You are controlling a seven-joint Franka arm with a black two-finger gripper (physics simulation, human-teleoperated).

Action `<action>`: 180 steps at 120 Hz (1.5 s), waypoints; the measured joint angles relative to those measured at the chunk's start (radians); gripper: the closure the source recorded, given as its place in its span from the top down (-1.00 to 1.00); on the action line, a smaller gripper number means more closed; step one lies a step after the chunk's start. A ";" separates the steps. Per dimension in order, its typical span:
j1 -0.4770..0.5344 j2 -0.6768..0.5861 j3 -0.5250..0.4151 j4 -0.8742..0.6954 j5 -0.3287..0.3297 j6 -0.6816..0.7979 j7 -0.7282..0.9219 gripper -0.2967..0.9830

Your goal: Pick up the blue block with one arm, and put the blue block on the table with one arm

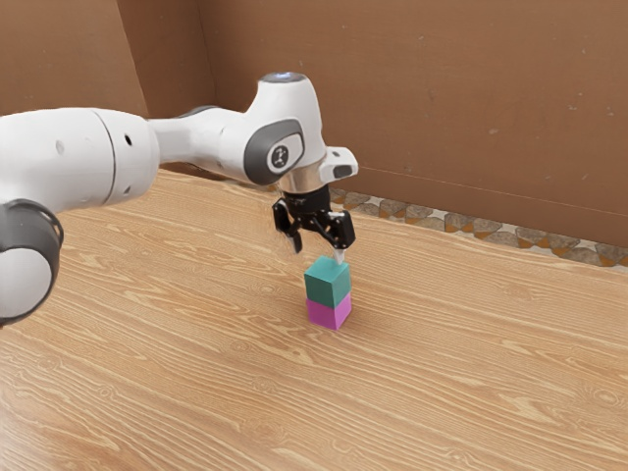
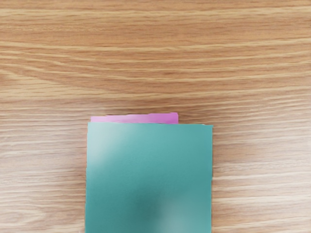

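My gripper is just above the block stack in the exterior view, its two fingers spread apart with nothing between them. The teal-blue block rests on top of a magenta block, which stands on the wooden table. One fingertip is close to the teal block's upper back edge; whether it touches cannot be told. In the wrist view the teal block's top lies under my hand, with a strip of the magenta block showing past one edge.
Behind the table, a brown wall rises above a strip of stone-patterned floor. The arm reaches in from the exterior view's left, above the table.
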 joint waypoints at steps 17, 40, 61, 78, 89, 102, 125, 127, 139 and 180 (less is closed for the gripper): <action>-0.002 0.021 -0.006 -0.007 0.009 0.020 -0.027 0.50; 0.003 0.046 -0.006 -0.018 0.012 0.033 -0.054 0.50; 0.021 0.082 -0.014 -0.010 0.013 0.039 -0.069 0.49; 0.027 0.102 -0.015 -0.003 0.013 0.043 -0.076 0.44; 0.027 0.106 -0.016 0.000 0.013 0.045 -0.079 0.39; 0.027 0.106 -0.015 0.001 0.012 0.046 -0.083 0.29; 0.025 0.120 -0.015 0.023 0.013 0.047 -0.090 0.14; 0.026 0.119 -0.014 0.025 0.014 0.046 -0.091 0.13; 0.026 0.116 -0.013 0.052 0.022 0.030 -0.095 0.10; -0.016 0.194 -0.194 0.184 0.128 -0.026 -0.139 -0.01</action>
